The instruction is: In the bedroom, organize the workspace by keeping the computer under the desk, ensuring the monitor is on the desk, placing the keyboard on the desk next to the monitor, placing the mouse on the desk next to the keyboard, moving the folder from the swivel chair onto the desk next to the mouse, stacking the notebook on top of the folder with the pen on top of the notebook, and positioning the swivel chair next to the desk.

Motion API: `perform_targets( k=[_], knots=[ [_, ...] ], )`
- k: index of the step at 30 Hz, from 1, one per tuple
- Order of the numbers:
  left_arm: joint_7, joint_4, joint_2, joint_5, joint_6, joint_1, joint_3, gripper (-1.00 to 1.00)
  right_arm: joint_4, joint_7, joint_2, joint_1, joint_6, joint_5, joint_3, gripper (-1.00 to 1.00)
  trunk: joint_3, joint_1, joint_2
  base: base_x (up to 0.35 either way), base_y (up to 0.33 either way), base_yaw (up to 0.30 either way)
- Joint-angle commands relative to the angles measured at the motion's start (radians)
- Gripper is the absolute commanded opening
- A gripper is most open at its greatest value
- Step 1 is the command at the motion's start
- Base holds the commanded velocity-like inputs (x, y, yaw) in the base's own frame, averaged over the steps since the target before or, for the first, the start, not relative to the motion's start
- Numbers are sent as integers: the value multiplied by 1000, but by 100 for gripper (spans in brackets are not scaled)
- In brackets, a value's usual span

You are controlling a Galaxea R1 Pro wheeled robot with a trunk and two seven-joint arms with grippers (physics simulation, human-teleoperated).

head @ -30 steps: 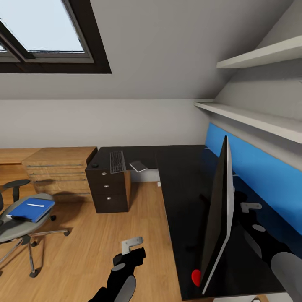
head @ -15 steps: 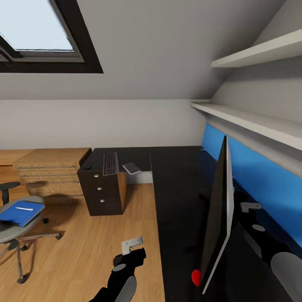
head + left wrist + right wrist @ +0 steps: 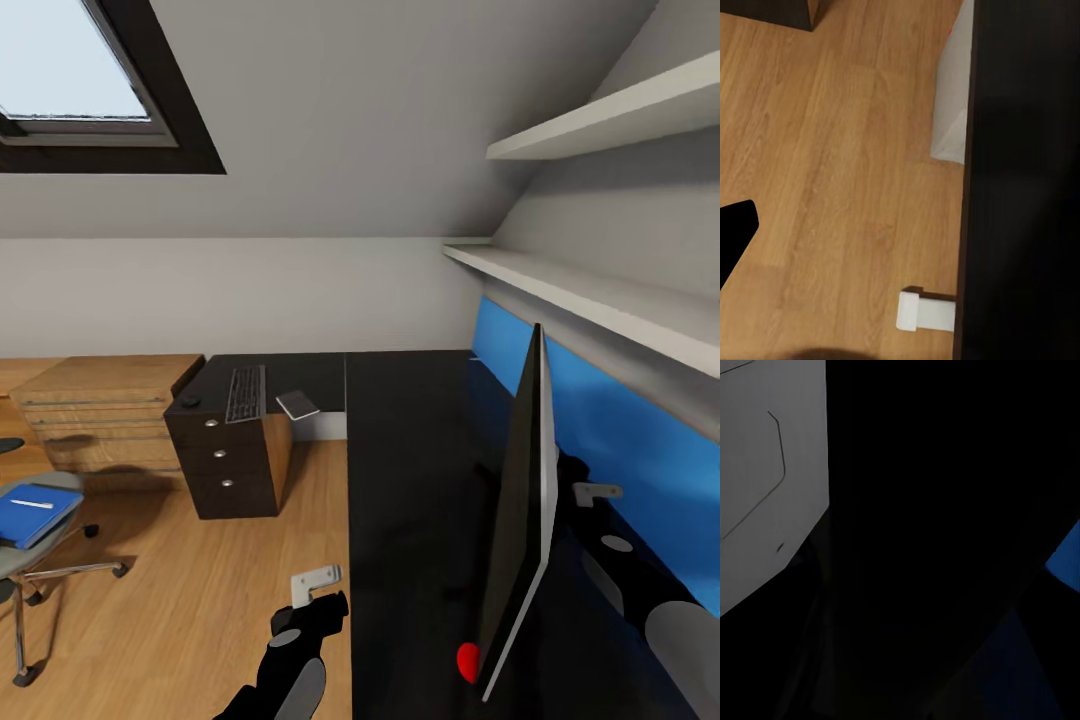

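The monitor stands edge-on over the black desk, its red dot low at the near corner. My right gripper is behind it, against its silver-grey back. My left gripper hangs over the floor beside the desk edge. The keyboard, the dark mouse and a flat grey notebook lie on the desk's far wing. The blue folder with the pen on it rests on the swivel chair. The pale computer sits under the desk.
A light wooden counter with bar handles runs along the far wall left of the dark drawers. White shelves hang above the blue back panel. Open wooden floor lies between chair and desk.
The whole view has swung right, so the chair, counter and drawers have slid left in the picture. The monitor and both arms keep their places in the frame, so the monitor moves with me.
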Motion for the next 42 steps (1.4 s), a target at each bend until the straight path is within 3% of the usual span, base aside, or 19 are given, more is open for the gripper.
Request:
perform_targets(
  k=[1,13,42],
  knots=[
    [7,-2,0,5,3,-1,-1,100,3,-7,-2,-1,-5,-14,12,-100,-2,0,-1,4,-18,0],
    [10,-2,1,2,1,-1,-1,100,4,-26,0,-1,-3,7,12,-100,1,0,-1,1,-3,-50],
    [7,-2,0,3,-1,-1,-3,100,4,-28,0,-1,-3,13,13,-100,3,0,-1,0,-43,-12]
  ],
)
